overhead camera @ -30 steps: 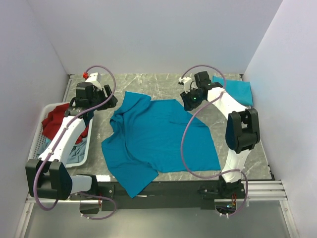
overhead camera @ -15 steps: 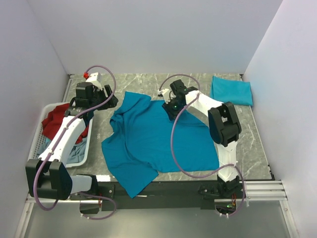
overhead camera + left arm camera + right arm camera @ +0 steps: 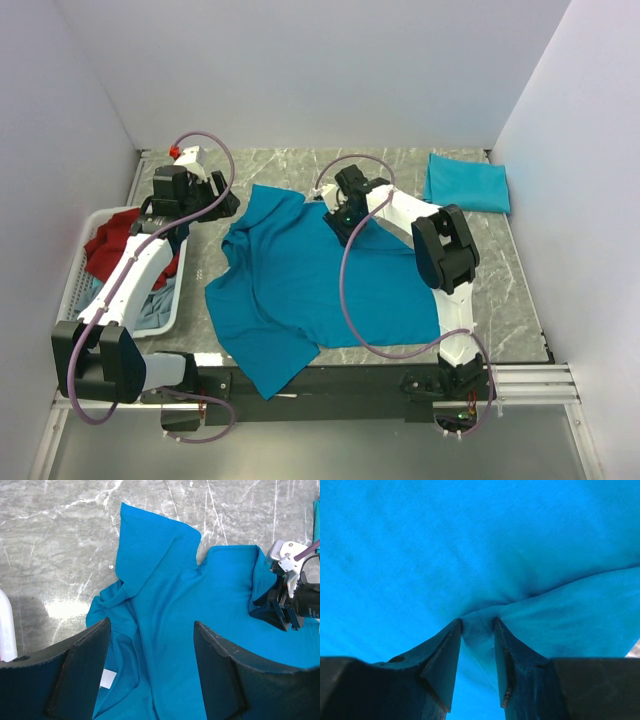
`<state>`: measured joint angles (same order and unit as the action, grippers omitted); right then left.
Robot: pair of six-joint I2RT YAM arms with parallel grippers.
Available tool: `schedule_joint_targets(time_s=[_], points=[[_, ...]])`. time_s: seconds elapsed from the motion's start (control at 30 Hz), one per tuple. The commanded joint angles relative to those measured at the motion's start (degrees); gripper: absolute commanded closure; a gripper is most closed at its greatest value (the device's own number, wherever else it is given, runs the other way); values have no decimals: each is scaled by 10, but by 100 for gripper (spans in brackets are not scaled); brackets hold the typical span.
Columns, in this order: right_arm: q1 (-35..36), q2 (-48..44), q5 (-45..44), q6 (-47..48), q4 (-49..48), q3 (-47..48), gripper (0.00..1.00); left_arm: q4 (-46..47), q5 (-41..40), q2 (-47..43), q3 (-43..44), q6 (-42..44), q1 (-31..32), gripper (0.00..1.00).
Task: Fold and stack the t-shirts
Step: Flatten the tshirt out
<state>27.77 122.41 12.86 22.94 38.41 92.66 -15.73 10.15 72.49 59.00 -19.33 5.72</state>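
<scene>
Right pincer (image 3: 477, 625) moved left, pinching teal t-shirt (image 3: 310, 290); neck points left.

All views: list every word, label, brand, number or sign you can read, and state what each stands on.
No readable text in any view.
The small white neck label on the spread teal-blue cloth t-shirt: too small to tell whether it carries print.
</scene>
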Motion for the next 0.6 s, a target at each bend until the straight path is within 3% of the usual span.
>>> schedule_joint_targets(time_s=[0.0,0.37,0.57], points=[[3,1,-17,-4,4,12,61,19,14,-9,-1,-4,2,28],[-13,-53,-32,4,2,12,76,19,16,-5,-1,-4,2,28],[-25,-67,-28,7,-1,3,91,21,14,1,-1,-5,3,28]])
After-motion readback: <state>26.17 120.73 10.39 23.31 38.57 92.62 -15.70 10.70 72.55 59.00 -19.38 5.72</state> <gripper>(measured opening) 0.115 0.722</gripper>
